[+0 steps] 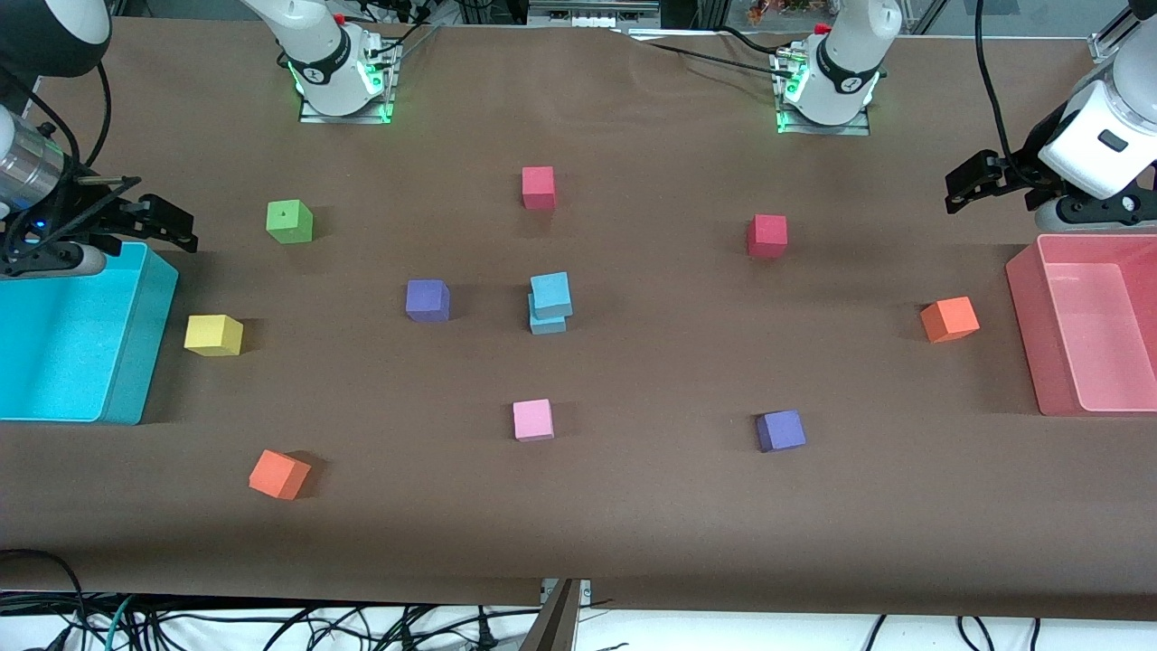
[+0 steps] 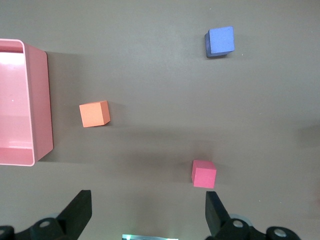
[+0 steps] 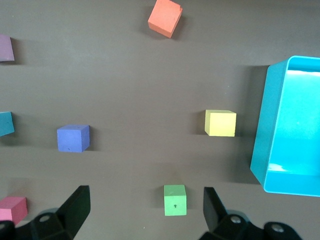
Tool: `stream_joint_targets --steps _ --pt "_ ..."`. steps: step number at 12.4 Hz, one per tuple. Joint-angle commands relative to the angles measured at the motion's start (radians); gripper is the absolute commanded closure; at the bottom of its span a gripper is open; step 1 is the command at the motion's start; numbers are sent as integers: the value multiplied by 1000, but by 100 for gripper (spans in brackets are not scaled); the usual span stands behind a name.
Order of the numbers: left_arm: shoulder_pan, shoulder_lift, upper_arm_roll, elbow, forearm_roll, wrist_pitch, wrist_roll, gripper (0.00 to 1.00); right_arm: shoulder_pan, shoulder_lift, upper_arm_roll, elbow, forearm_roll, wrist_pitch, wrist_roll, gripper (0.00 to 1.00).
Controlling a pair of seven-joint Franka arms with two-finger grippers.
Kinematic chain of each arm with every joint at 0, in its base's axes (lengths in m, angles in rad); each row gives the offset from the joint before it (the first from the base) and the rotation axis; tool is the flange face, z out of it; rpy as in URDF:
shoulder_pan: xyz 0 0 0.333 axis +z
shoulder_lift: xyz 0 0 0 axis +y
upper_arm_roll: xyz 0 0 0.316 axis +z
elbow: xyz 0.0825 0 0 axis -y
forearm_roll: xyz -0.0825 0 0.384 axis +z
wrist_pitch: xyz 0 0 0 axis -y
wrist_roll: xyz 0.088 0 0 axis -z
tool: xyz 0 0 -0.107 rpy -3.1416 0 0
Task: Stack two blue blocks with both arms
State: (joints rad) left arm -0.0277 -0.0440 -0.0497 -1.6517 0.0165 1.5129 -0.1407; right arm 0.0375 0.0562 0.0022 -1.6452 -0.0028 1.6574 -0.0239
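Now the right gripper point(image 1: 167, 226) hangs with fingers spread wide and empty over the cyan bin's point(image 1: 136, 362) edge. At mid-table the two blue blocks point(image 1: 550, 303) sit stacked, the upper one skewed, beside a purple cube point(image 1: 427, 300). Near the pink bin point(image 1: 1026, 307), the left gripper point(image 1: 967, 185) waits wide open, holding nothing.

Two light sky-blue foam cubes sit stacked near mid-worktop. Upper blue block point(image 1: 550, 294) rests on lower blue block point(image 1: 547, 321), touching, nothing gripping either. Upper cube is offset slightly toward the arms' bases and a little twisted relative to the lower, so the edges do not line up. Lower cube sits flat on the worktop, mostly covered from above. Stack stands upright.
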Motion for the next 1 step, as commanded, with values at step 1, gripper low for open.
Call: stream_joint_targets --steps 1 --pt "2 3 -1 16 19 -25 23 0 24 -22 -18 -19 10 -10 25 0"
